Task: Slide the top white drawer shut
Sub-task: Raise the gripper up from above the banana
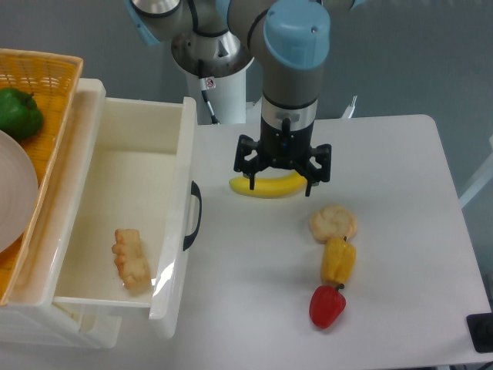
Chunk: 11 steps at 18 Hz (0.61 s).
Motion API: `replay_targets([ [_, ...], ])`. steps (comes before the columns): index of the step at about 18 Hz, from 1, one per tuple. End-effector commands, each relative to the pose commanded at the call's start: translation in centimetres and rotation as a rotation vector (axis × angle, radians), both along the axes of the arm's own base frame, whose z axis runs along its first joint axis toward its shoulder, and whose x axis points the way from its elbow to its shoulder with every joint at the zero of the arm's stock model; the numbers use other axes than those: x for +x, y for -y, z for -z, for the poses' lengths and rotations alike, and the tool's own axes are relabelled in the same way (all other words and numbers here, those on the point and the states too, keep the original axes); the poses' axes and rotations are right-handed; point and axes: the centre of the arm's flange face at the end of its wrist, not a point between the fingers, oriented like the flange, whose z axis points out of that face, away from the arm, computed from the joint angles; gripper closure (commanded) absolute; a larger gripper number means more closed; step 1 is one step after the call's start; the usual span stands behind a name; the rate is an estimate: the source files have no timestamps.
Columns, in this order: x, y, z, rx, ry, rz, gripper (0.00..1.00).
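At the left side of the table (400,154), the top white drawer (123,208) stands pulled far out of its cabinet, its front panel facing right with the black handle (192,216) arching off it. Inside, near the front corner, lies 1 pale, lumpy piece of toy food (132,259); the rest of the drawer floor shows bare white. On top of the cabinet, behind the drawer, sits a yellow wicker basket (46,69) holding a green pepper (18,112) and a white plate (15,193).

Over the middle of the table the arm (291,69) points straight down, and the gripper (282,165) hangs above a banana (268,187), well to the right of the drawer handle and not touching the drawer. Its black fingers (243,160) are spread wide apart, with nothing between them; the banana's far edge is partly hidden behind the gripper body, and from here I cannot tell whether the fingertips touch it.

Further right and toward the near edge, 3 more items sit close together in a rough line: a round cookie (333,223), a yellow pepper (339,260) just below it, and a red pepper (327,305) touching the yellow one's lower end.
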Motion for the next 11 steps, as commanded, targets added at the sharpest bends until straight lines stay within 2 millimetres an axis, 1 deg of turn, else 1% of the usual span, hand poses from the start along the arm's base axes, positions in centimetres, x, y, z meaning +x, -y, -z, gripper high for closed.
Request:
replay_targets([
  [2,-0.3,-0.2,0.7,-0.007,0.007,0.0,0.0],
  [5,-1.2,0.4,0.6,0.005,-0.004,-0.017,0.0],
  [6,-1.2,0.3,1.0,-0.001,0.0,-0.02,0.0],
  [7,-1.2,0.3,2.1,-0.013,0.013,-0.027,0.0],
  [9,-1.2,0.4,2.3,-0.018,0.017,-0.047,0.0],
  [11,-1.2,0.6,2.5,-0.018,0.024,-0.109,0.0],
])
